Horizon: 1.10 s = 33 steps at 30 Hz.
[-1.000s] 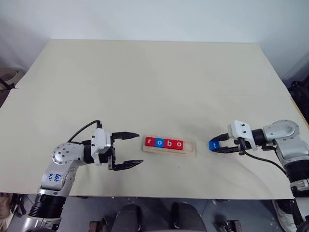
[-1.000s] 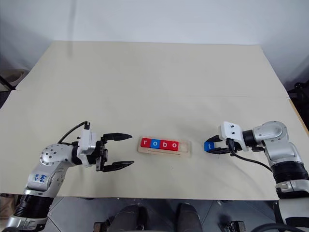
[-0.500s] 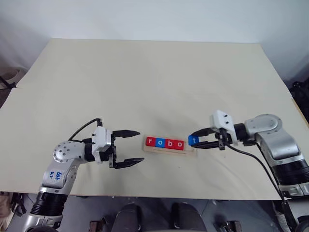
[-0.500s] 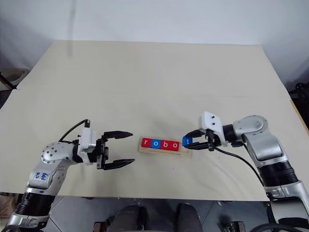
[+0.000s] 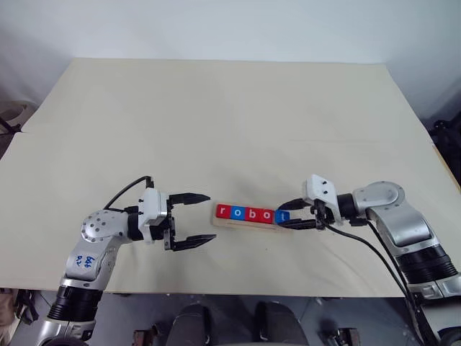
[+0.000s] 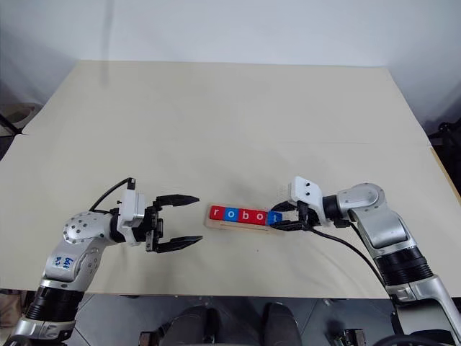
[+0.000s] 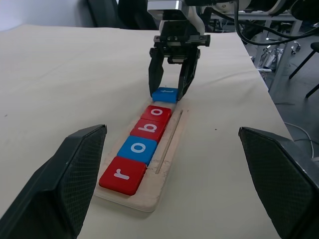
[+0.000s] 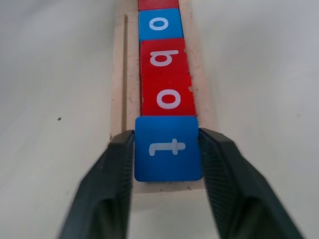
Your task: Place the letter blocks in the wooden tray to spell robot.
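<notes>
The wooden tray [image 7: 167,149] is seen lying near the front edge of the table [image 5: 230,115], about midway along it and well apart from both side edges. 4 letter blocks are already seated in its slot: a red r [image 7: 122,174], a blue o [image 7: 137,148], a red b [image 7: 148,129] and a red o [image 7: 157,112], set touching in a row.

The 5th block, the blue t [image 8: 167,147], is being brought in at the tray's right end. It is still a little apart from the red o, with a narrow gap between it and that tile, and it appears to sit over the last free space of the slot. Whether it is fully seated flat or only resting on the end lip cannot be told.

The right gripper [image 8: 167,149] is seen straddling the t, 1 finger on each side and both pressed against the tile's edges, so the tile is judged to be grasped and not yet let go. The left gripper [image 5: 194,218] is held spread wide and empty, just beside the tray's left end, touching nothing.

So the word is read as spelled out in full, r-o-b-o-t. What is left is judged to be small: the t is to be settled into the slot, released, and the right arm drawn clear without the row being nudged.
</notes>
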{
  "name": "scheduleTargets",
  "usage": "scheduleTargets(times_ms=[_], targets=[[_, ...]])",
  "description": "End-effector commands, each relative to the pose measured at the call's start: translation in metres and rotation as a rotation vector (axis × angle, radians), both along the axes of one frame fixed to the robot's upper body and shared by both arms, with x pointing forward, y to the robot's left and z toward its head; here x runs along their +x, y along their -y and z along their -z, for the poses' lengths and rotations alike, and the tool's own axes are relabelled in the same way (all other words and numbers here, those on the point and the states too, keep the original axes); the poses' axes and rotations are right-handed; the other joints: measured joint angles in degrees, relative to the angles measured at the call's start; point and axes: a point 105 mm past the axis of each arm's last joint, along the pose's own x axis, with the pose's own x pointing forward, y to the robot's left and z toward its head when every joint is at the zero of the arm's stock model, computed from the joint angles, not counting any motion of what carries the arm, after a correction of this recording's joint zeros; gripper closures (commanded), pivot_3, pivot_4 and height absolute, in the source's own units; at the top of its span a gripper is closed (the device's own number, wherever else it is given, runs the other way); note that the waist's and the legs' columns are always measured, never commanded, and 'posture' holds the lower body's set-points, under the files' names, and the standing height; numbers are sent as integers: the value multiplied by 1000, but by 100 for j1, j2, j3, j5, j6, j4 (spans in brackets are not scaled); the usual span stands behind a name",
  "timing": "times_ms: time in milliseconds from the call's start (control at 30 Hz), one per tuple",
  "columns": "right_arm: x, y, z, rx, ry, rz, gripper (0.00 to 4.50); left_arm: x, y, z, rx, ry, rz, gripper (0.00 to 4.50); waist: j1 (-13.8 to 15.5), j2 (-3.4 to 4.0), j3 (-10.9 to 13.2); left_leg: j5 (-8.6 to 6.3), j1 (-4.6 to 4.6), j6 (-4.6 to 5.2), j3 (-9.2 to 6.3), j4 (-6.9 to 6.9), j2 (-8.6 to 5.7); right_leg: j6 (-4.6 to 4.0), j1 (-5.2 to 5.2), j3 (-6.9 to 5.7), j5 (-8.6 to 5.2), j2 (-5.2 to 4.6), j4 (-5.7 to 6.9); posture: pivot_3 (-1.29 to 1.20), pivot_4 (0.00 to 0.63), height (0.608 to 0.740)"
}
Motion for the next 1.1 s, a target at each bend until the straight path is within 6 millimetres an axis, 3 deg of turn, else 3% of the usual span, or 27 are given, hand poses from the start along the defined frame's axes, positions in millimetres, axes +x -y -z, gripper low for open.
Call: scheduleTargets(times_ms=[33,133,233,467,700,900,1100], targets=[[0,-3,-6,21,26,-10,1033,-2,2,-5,-3,33,6,0,3,0,0,0,0,0,0,0,0,0,0,0,0,0,0,0,150,740],[-1,-1,-10,42,29,-9,20,-3,2,-5,-2,32,4,0,4,0,0,0,0,0,-1,0,0,0,0,0,0,-1,0,0,150,740],[-4,4,-18,63,43,-11,20,-3,1,-5,-1,31,3,0,3,0,0,0,0,0,-1,0,0,0,0,0,0,0,0,0,150,740],[-18,38,-32,143,65,84,20,-1,-5,-3,3,23,-25,0,21,0,0,-1,-2,1,-3,-1,-1,0,2,-2,0,-2,-4,0,150,740],[-40,64,-30,200,137,205,20,3,-34,-3,19,-9,-131,0,14,-1,0,-1,0,1,-3,-4,0,0,2,-1,0,0,-3,0,150,740],[-73,55,-23,254,197,153,20,10,-59,-11,43,20,-214,0,17,-2,1,-2,3,0,-12,-8,1,0,3,-2,0,2,-2,0,150,740],[-79,48,-20,305,210,101,20,10,-63,-8,69,27,-199,0,11,-2,1,-4,4,2,-11,-8,0,0,4,0,0,2,-2,0,150,740]])
